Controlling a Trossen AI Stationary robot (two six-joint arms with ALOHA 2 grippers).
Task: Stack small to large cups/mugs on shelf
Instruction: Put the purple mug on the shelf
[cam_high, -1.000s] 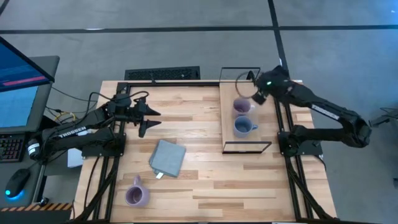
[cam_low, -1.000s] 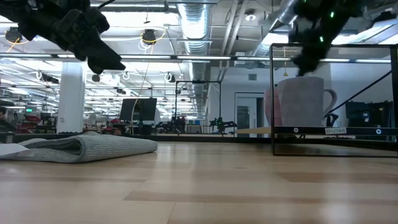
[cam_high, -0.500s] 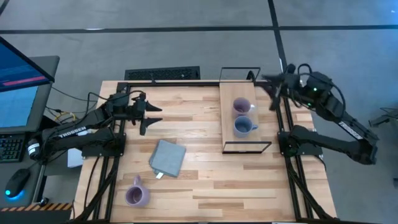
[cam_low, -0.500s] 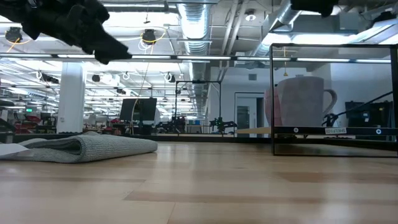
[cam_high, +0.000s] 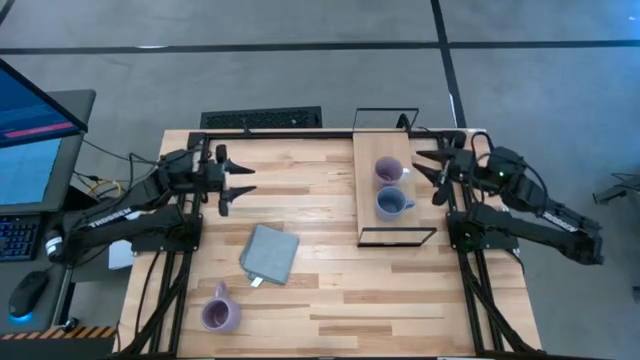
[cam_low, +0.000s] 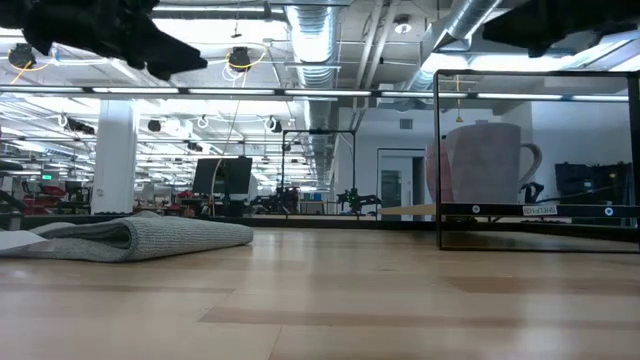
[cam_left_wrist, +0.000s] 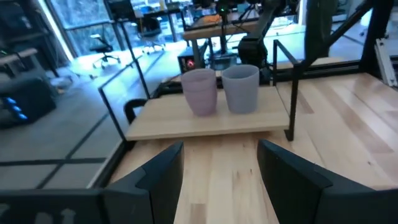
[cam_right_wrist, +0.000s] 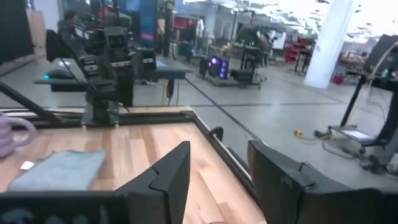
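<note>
Two mugs stand upright side by side on the shelf (cam_high: 381, 145) at the table's right. One is pale lavender (cam_high: 388, 172) (cam_left_wrist: 200, 91) and one blue-grey (cam_high: 392, 204) (cam_left_wrist: 241, 88). A second lavender mug (cam_high: 218, 312) stands on the table near its front left corner. My left gripper (cam_high: 238, 183) (cam_left_wrist: 221, 174) hovers open over the table's left part, pointing level at the shelf (cam_left_wrist: 205, 124). My right gripper (cam_high: 432, 173) (cam_right_wrist: 217, 180) hovers open just right of the shelf, pointing level across the table. Neither holds anything.
A folded grey cloth (cam_high: 270, 252) (cam_low: 140, 235) lies on the table between the shelf and the front-left mug. The shelf's thin black wire frame (cam_low: 540, 210) rises at both its ends. A keyboard (cam_high: 262, 120) sits behind the far edge. Bare wood lies along the table's middle and front right.
My right gripper has drawn back from above the lavender mug on the shelf toward the table's right edge, tipping from pointing down to level. My left gripper has risen slightly and rolled. The mugs have not moved.
</note>
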